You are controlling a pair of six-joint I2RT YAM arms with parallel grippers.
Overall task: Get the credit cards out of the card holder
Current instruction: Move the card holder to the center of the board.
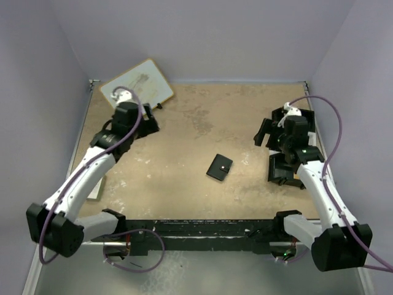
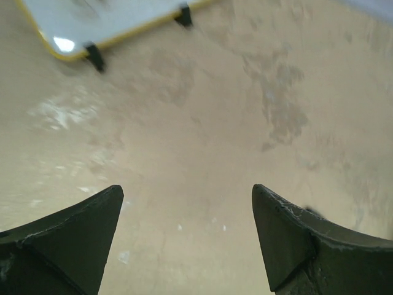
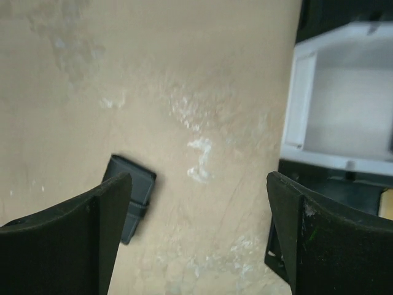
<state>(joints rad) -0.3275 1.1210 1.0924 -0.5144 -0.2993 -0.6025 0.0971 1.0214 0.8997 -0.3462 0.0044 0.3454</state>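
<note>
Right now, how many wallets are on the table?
1. A small black wallet lies folded shut near the middle of the table. No other shows, though the tray at the right is partly hidden and could hold something.

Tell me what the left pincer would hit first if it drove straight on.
Most likely the bare table: the open left pincer tilts down at it. The yellow-edged board lies farther ahead, off to one side; depth is unclear.

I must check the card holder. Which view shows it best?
The top external view: the whole card holder lies folded, nothing covering it. The right wrist view shows only a part; the left wrist view shows just a sliver.
</note>
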